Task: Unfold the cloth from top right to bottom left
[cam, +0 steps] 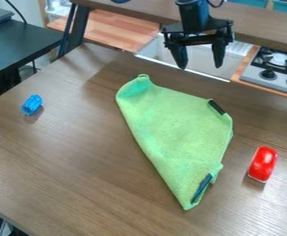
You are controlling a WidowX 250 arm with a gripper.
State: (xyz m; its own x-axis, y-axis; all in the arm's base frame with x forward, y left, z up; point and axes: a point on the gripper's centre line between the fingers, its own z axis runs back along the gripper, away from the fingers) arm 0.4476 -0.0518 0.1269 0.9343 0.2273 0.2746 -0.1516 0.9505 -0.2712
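Table [78, 152] with brown wood grain spreads widest before us. On its middle we see the green cloth [173, 129], roughly triangular, its narrow tip pointing toward the near edge. Above the cloth's far side, apart from it, we find the black gripper [199, 56] hanging with its fingers spread, grasping nothing. Right of the cloth we spot a red object [263, 163]; well to its left, a small ridged blue piece [31, 105]. Slimmest, we notice two dark strips on the cloth's right side.

I'm facing brown table [65, 161]; black table [25, 44] standing upper left; sink [161, 62] and stove [256, 78] sitting beyond far edge.
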